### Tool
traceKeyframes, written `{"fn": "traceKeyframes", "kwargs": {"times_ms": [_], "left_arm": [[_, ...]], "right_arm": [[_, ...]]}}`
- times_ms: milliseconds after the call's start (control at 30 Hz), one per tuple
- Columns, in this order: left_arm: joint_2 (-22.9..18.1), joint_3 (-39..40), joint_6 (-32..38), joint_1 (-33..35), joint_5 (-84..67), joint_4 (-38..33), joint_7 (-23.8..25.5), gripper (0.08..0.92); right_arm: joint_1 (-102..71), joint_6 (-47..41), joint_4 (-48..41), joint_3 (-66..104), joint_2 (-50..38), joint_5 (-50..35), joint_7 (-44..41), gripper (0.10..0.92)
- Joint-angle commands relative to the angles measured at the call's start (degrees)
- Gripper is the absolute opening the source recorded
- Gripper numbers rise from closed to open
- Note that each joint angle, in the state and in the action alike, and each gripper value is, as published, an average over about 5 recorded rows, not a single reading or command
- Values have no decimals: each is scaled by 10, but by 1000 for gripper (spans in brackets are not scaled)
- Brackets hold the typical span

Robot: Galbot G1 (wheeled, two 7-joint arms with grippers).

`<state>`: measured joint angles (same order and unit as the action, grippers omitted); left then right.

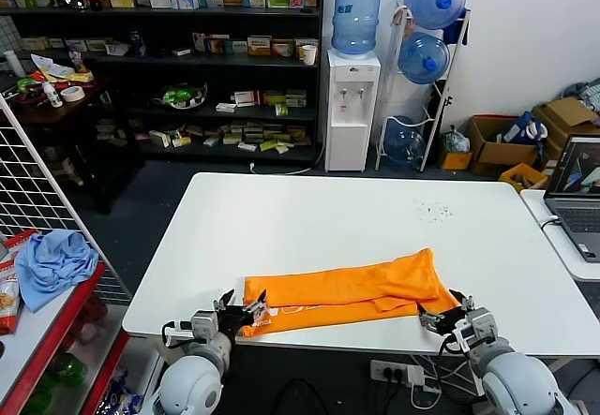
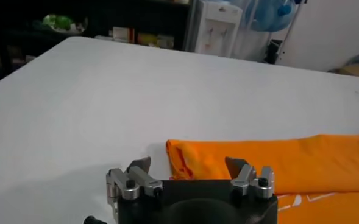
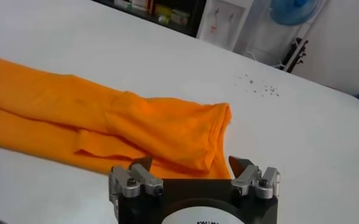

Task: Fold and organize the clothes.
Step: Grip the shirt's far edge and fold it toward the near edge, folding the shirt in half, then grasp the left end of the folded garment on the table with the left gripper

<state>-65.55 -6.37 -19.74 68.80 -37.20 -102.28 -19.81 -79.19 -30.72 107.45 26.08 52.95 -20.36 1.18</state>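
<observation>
T-shirt [image 1: 352, 289] folded on table [image 1: 356, 218]; both grippers' fingers apart.

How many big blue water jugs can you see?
4: one atop the white dispenser, two on the rack beside it, upper and middle, one low down. Others may be hidden.

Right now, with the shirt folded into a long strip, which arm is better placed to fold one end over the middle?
Probably either. The left gripper stands open at the orange T-shirt's lettered end, the right gripper open at the sleeve end. The right end lies bunched, so left looks slightly cleaner.
</observation>
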Motion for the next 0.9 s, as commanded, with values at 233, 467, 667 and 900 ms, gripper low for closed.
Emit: {"fn": "traceKeyframes", "kwargs": {"times_ms": [233, 467, 667, 900], "left_arm": [[-11, 4, -24, -7, -47, 29, -2, 706], [-7, 4, -23, -13, -33, 29, 5, 498], [0, 4, -25, -10, -26, 15, 15, 325], [14, -8, -26, -15, -10, 12, 33, 146]], "right_arm": [[-3, -2, 9, 0, -1, -4, 1, 823], [-1, -2, 7, -2, 0, -4, 2, 823], [3, -4, 5, -4, -1, -5, 3, 823], [7, -3, -1, -7, 2, -5, 4, 823]]}}
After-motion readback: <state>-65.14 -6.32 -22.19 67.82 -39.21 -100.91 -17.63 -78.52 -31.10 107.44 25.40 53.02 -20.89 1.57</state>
